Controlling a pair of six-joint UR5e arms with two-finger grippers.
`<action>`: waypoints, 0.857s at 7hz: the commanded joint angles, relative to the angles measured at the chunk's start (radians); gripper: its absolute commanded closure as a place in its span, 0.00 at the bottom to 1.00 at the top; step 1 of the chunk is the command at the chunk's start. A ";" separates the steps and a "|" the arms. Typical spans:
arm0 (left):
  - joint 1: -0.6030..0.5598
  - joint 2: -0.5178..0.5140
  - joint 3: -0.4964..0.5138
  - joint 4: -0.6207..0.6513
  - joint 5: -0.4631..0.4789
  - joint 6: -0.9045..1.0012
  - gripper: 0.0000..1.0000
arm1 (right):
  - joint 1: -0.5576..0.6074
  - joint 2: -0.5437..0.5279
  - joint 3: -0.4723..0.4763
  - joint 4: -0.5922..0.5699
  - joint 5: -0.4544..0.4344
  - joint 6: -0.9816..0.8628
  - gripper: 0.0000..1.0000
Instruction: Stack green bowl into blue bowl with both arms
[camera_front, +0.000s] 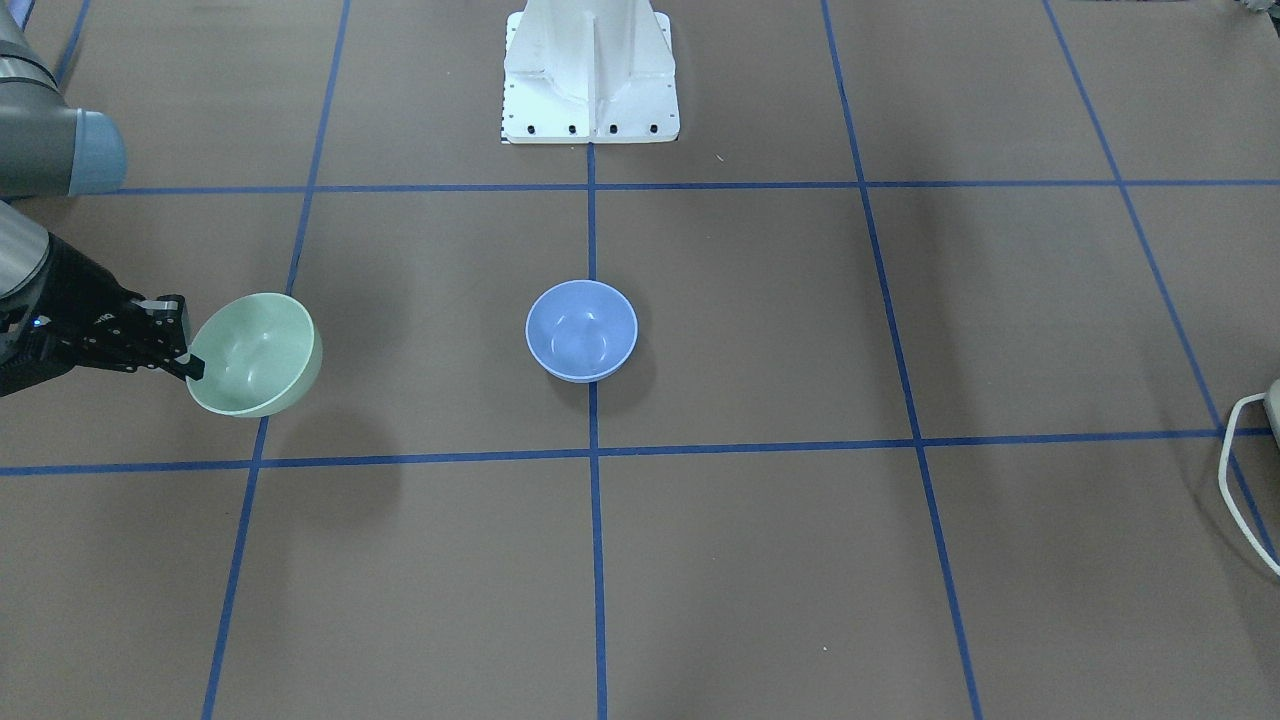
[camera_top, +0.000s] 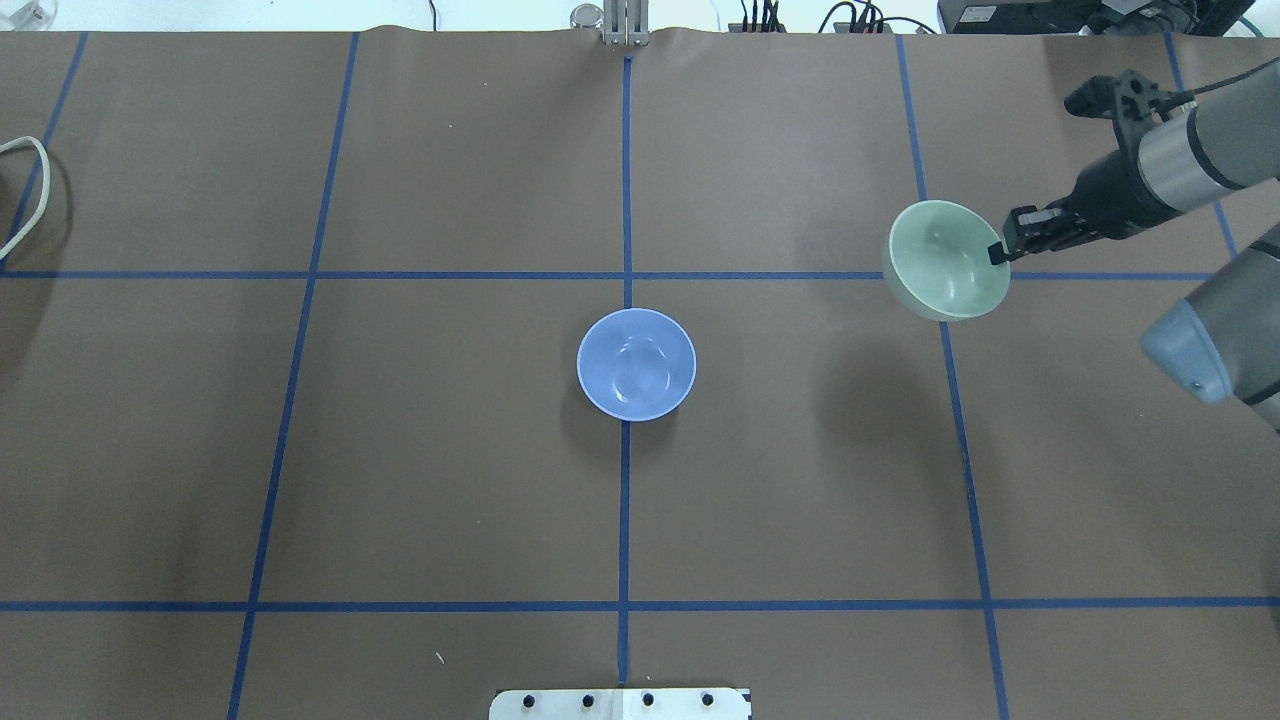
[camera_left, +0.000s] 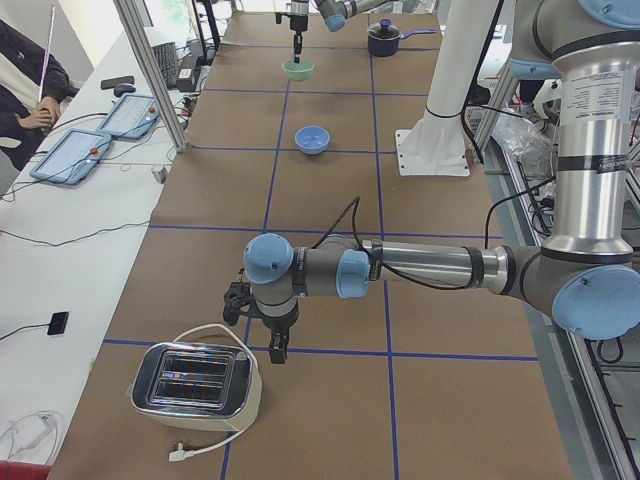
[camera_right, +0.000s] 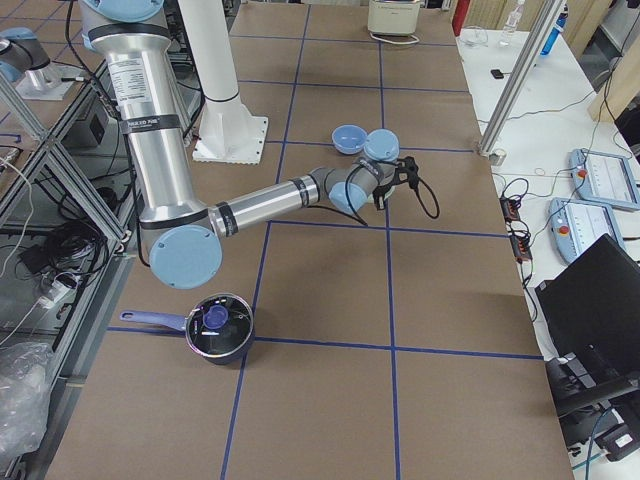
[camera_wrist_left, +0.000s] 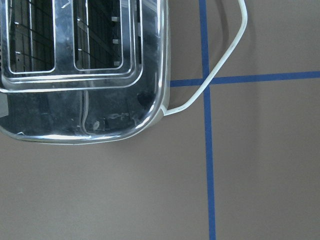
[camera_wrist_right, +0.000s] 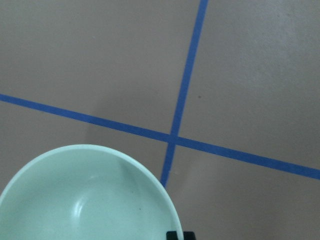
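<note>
The green bowl (camera_front: 255, 355) hangs tilted above the table, well to the robot's right of centre, casting a shadow below it. My right gripper (camera_front: 190, 362) is shut on its rim; this shows in the overhead view (camera_top: 997, 253) too, on the bowl (camera_top: 945, 260). The right wrist view shows the bowl's inside (camera_wrist_right: 85, 195). The blue bowl (camera_front: 581, 330) stands upright on the centre tape line (camera_top: 636, 363), apart from the green one. My left gripper (camera_left: 275, 350) shows only in the exterior left view, hovering by a toaster; it is open.
A chrome toaster (camera_left: 195, 380) with a white cord (camera_wrist_left: 220, 65) stands at the table's left end. A dark pot (camera_right: 218, 330) sits at the right end. The white pedestal (camera_front: 590, 70) stands at the robot's side. Blue tape lines grid the brown table.
</note>
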 joint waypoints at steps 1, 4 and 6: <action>0.002 0.008 -0.003 -0.001 -0.006 -0.010 0.01 | -0.123 0.171 0.071 -0.148 -0.098 0.218 1.00; 0.002 0.008 0.000 -0.002 -0.006 -0.010 0.01 | -0.382 0.358 0.071 -0.353 -0.403 0.386 1.00; 0.002 0.008 0.004 -0.002 -0.006 -0.008 0.01 | -0.449 0.365 0.050 -0.353 -0.459 0.428 1.00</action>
